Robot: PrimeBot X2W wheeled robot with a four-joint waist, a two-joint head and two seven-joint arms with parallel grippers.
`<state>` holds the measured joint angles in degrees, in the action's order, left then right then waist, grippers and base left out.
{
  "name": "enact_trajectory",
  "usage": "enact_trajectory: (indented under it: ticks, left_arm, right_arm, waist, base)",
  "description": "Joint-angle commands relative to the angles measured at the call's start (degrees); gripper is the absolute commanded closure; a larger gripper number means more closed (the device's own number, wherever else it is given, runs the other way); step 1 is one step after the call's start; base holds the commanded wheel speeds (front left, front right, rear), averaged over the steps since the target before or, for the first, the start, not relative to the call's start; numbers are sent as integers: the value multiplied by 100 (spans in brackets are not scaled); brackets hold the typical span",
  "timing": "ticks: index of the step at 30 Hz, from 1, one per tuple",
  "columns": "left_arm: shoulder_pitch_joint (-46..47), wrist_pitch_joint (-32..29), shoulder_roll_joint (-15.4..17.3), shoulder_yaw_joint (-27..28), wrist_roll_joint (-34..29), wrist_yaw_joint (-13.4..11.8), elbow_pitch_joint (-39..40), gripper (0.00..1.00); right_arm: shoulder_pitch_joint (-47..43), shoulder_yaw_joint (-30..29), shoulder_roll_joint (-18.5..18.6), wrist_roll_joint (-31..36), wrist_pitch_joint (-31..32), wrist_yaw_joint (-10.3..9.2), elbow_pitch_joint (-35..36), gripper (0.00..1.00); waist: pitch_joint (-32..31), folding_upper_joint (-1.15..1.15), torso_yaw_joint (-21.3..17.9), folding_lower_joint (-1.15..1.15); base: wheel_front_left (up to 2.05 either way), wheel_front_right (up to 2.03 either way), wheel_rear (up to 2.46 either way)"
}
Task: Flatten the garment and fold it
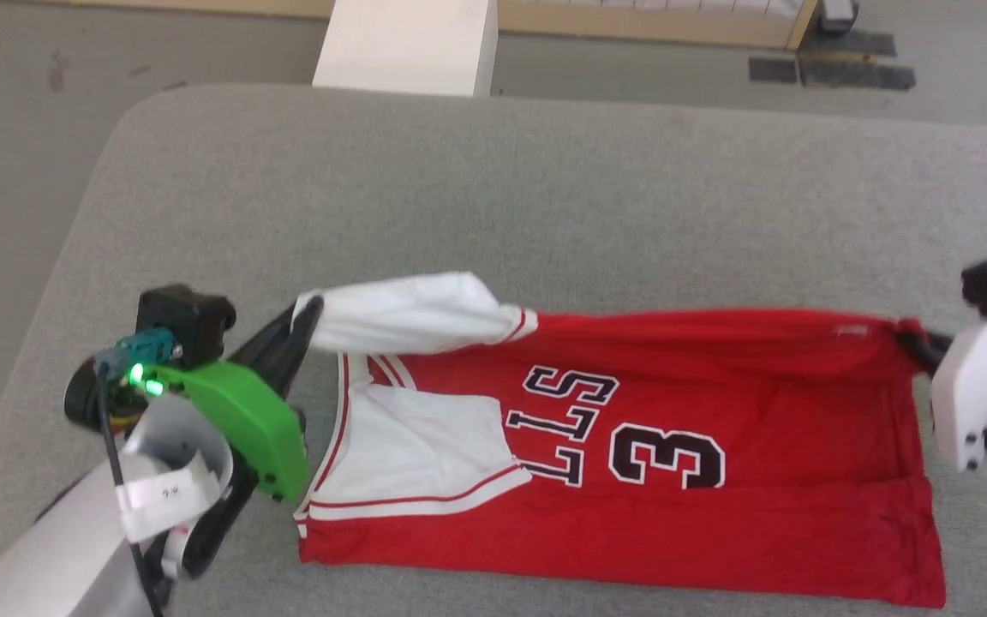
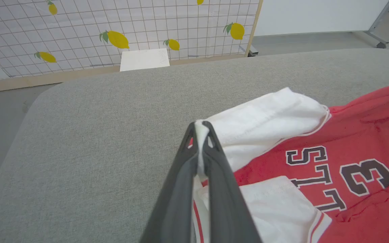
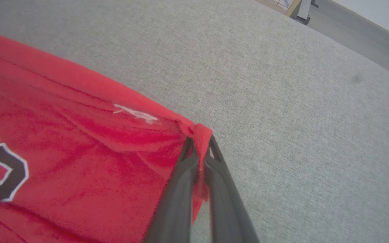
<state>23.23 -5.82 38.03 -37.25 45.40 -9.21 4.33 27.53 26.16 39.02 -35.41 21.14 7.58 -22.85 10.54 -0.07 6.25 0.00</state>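
Fold step, mid-grab — both ends of the far long edge are pinched but not yet carried over. The left gripper (image 1: 307,315) sits at 9 o'clock of the red jersey (image 1: 716,411), fingers clamped on the cuff tip of the far sleeve (image 1: 412,319); the left wrist view shows white cloth squeezed between the pads. The right gripper (image 1: 918,341) is at 3 o'clock, fingers together on the far hem corner (image 3: 199,133), with a nub of red fabric poking above the tips. The jersey lies sideways on the grey padded table (image 1: 545,188), in the half nearest the robot: neck end toward 9, hem toward 3, front up. My read: the next move is a synced lift and sweep of that 12 o'clock edge toward 6, laying it over the middle. Both arms need equal height and pace with a bit of tension between them, else the edge sags and the sleeve bunches under. Look: red body, mostly flat, a lengthwise crease along the 6 o'clock strip, soft ripples near the lifted edge. The near sleeve (image 1: 416,454) is white with thin red stripes, lying in over the chest. The black white-outlined lettering (image 1: 566,420) and number 3 (image 1: 667,456) read sideways. Looks like thin, limp knit — expect it to drape, not hold shape.
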Motion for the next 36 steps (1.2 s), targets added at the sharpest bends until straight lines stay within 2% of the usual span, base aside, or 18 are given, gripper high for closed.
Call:
enact_trajectory:
  ticks: [1,8,16,23,29,30,31,32,36]
  left_arm:
    - [-186,-34,80,48,93,-62,42,100]
    - [-877,-491,393,-248,247,-181,138,100]
    - [-1213,-933,453,-575,309,-296,149,100]
    - [-1122,-986,243,-787,295,-73,-391,100]
    - [-952,-805,27,-892,225,197,-967,100]
    - [-927,-770,0,-903,205,223,-1032,77]
    - [-901,-714,-27,-917,165,244,-1110,9]
    - [-887,-659,-55,-917,147,254,-1171,0]
    - [-864,-356,-173,-888,109,327,-1326,0]
  right_arm:
    - [-243,-96,-40,36,-14,-9,101,100]
    - [-1305,-513,-96,210,328,-9,735,100]
    - [-1964,-769,-61,434,832,-9,1251,100]
    - [-2162,-602,30,545,1289,-9,1516,100]
    - [-2124,-460,-45,603,1341,-9,1483,100]
    - [-2118,-453,-59,601,1329,-9,1478,75]
    - [-2110,-468,-85,587,1298,-9,1466,0]
    - [-2102,-474,-108,562,1286,-9,1459,0]
    - [-2090,-554,-205,292,1341,-9,1552,0]
  waist:
    - [-219,7,-46,0]
    - [-295,7,-28,0]
    - [-200,7,15,0]
    - [-116,7,19,0]
    - [-78,7,10,0]
    - [-80,7,9,0]
    - [-87,7,6,0]
    - [-101,7,2,0]
    - [-241,7,-30,0]
  base:
    - [0,0,0]
    - [0,0,0]
    - [0,0,0]
    - [0,0,0]
    - [0,0,0]
    - [0,0,0]
    - [0,0,0]
    - [0,0,0]
    - [0,0,0]
